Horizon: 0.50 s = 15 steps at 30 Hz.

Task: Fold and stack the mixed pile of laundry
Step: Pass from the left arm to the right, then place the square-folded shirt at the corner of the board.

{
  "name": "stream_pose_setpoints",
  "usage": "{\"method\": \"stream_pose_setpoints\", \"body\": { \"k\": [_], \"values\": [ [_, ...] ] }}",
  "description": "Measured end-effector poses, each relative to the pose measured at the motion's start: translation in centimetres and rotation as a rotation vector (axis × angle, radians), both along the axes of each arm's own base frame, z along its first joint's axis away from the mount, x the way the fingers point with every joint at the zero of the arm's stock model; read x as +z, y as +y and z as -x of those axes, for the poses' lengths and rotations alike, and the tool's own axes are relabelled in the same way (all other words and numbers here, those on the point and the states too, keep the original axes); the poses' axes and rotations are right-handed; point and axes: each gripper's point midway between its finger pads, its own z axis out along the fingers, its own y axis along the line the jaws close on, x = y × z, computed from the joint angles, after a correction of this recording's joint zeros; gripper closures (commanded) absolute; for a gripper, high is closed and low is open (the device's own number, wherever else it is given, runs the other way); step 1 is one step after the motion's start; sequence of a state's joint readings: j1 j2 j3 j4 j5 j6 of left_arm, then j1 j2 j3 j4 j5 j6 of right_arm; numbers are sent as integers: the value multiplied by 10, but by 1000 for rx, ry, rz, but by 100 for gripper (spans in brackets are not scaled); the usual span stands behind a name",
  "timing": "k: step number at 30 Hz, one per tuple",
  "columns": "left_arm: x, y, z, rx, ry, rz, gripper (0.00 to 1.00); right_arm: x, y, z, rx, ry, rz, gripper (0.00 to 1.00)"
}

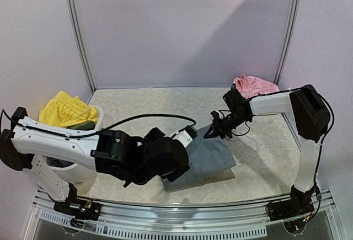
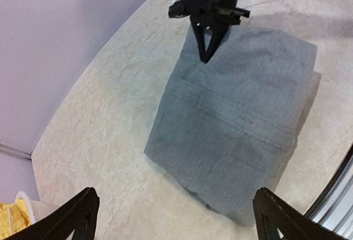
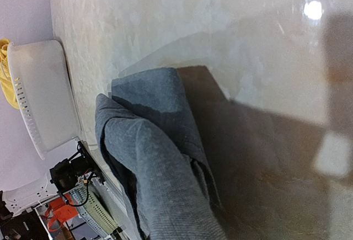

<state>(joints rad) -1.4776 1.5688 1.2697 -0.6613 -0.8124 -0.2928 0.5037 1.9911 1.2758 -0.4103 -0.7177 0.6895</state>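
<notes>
Mid-fold on the grey shirt [image 1: 207, 160], by the look of it: already doubled into a thick rectangle near the front edge of the bench [image 1: 138, 107], a little right of centre. Right gripper [image 1: 216, 129] down at the shirt's far corner, fingers drawn together to a point and apparently pinching a bunched fold of cloth, seen rearing up close in the right wrist view. Left gripper [image 2: 176, 226] hovering above the near side of the shirt, fingers spread wide, nothing between them.

Elsewhere: yellow shorts [image 1: 66, 110] heaped in the white tub [image 1: 98, 120] at the left edge. Pink piece [image 1: 253, 85] crumpled at the far right corner, well apart from the shirt.

Next, probably: carry the pinched corner over to finish or square the fold, then let go cleanly. Calls for a low, slow pull to avoid dragging the layers underneath, perhaps with the left gripper pressing the near edge flat. Shorts and pink piece not yet folded; stacking hardly begun.
</notes>
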Motion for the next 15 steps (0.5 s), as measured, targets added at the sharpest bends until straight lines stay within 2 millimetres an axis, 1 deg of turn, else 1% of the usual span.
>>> {"method": "stream_pose_setpoints", "body": {
  "k": [5,8,9,11,15],
  "values": [
    [13,44,-13,101,4,15,0,17,-6,-21,26,-72,64,100],
    [18,69,-18,138,15,38,0,18,-9,-27,35,-85,96,100],
    [21,79,-18,144,22,55,0,17,-10,-29,39,-87,112,100],
    [27,92,-16,148,35,94,0,15,-14,-34,42,-82,142,100],
    [40,119,-18,165,65,188,0,12,-20,-50,39,-84,196,100]
  ]
}}
